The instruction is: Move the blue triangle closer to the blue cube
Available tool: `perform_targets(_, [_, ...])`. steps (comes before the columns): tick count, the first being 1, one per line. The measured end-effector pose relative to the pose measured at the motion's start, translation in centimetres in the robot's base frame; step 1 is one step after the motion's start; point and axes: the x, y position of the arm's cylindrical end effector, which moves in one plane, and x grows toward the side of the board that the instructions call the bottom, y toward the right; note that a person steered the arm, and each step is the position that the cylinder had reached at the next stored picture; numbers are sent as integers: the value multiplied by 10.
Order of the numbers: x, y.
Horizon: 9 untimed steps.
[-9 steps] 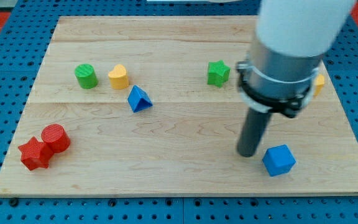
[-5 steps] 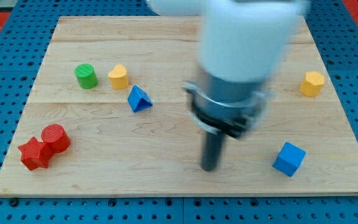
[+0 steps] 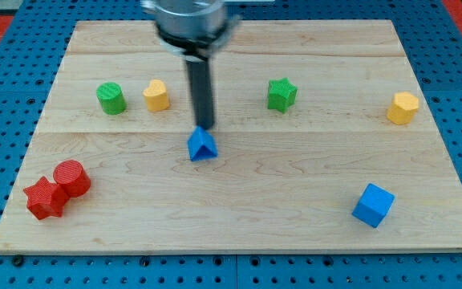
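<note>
My tip (image 3: 204,126) sits at the far edge of the blue triangle (image 3: 202,146), touching or just short; contact unclear. No fingers on this rod, nothing clamped. Arm's upper part cut off at frame top. Blue cube (image 3: 373,205) well apart, near right. Green star (image 3: 281,94) far right of rod.

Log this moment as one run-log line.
phase: pushing | my tip: at top edge of blue triangle | blue cube: lower right, far apart | goal: unmet
</note>
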Motion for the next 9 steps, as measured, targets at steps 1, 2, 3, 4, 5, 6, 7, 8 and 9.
perform_targets(1, [14,-14])
perform_targets(2, [2,-57])
perform_targets(3, [30,-91])
perform_targets(4, [41,-18])
perform_targets(5, [45,74])
perform_targets(6, [46,65])
perform_targets(7, [35,48])
perform_targets(8, [63,3])
perform_targets(9, [102,-10])
